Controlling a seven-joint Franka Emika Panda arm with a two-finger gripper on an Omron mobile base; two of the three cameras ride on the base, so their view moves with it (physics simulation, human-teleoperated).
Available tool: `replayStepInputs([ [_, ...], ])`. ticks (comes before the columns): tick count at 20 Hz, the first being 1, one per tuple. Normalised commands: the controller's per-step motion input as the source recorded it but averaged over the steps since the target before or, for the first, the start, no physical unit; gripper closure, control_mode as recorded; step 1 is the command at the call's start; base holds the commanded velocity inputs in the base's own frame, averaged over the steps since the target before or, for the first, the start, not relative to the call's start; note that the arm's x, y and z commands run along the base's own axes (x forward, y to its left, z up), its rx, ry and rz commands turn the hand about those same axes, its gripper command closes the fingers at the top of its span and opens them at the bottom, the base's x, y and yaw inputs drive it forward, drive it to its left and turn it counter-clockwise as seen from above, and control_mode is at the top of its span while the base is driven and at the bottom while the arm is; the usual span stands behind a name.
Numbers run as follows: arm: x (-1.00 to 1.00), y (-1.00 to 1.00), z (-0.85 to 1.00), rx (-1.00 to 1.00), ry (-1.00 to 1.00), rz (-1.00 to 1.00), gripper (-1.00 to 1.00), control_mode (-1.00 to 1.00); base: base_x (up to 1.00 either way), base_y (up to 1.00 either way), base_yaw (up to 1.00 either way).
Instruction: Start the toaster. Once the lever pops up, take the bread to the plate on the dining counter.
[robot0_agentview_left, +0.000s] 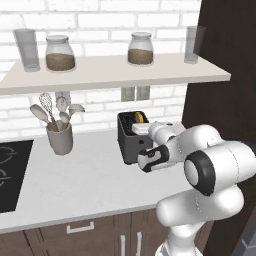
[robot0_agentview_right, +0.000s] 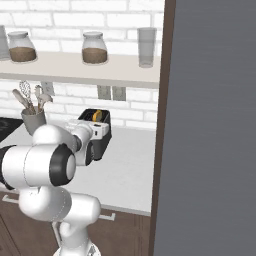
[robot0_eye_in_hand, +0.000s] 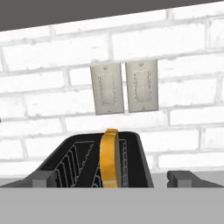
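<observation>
Dark grey fingers (robot0_eye_in_hand: 112, 177) of mine stand wide apart, one tip at the lower left (robot0_eye_in_hand: 41, 178) and one at the lower right (robot0_eye_in_hand: 181, 177) of the hand view, with nothing between them. Just past them sits the toaster (robot0_eye_in_hand: 98, 164), its open top facing me, wire racks showing in the slots. Bread (robot0_eye_in_hand: 109, 157) stands on edge in the slot, its yellow-orange crust toward me, roughly at 12 o'clock from the gap between my tips.

From the left base view my hand is at the toaster's (robot0_agentview_left: 134, 137) top front, about 3 o'clock of it, and the bread (robot0_agentview_left: 140, 118) peeks out of the slot. The toaster rests on the white table (robot0_agentview_left: 80, 185), near the brick wall. A pale crock (robot0_agentview_left: 60, 137) of utensils stands well apart at 9 o'clock from the toaster, and a black cooktop (robot0_agentview_left: 12, 175) lies farther that way.

On the wall behind, two outlet plates (robot0_eye_in_hand: 124, 87) sit side by side. Above them a shelf (robot0_agentview_left: 115, 72) carries two jars (robot0_agentview_left: 60, 52) and two glasses (robot0_agentview_left: 26, 49).
</observation>
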Motion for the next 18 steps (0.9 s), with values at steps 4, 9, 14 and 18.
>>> replayStepInputs([
  [4,0.17,0.0,-0.17,0.0,-0.01,0.0,-1.0,-1.0,0.0,0.0,0.0],
  [9,0.21,0.02,-0.01,0.0,0.0,0.0,-1.0,-1.0,0.0,0.0,0.0],
  [14,0.13,0.05,-0.08,0.0,-0.01,0.0,-1.0,-1.0,0.0,0.0,0.0],
  [18,0.06,0.05,-0.23,0.0,-0.01,0.0,-1.0,-1.0,0.0,0.0,0.0],
])
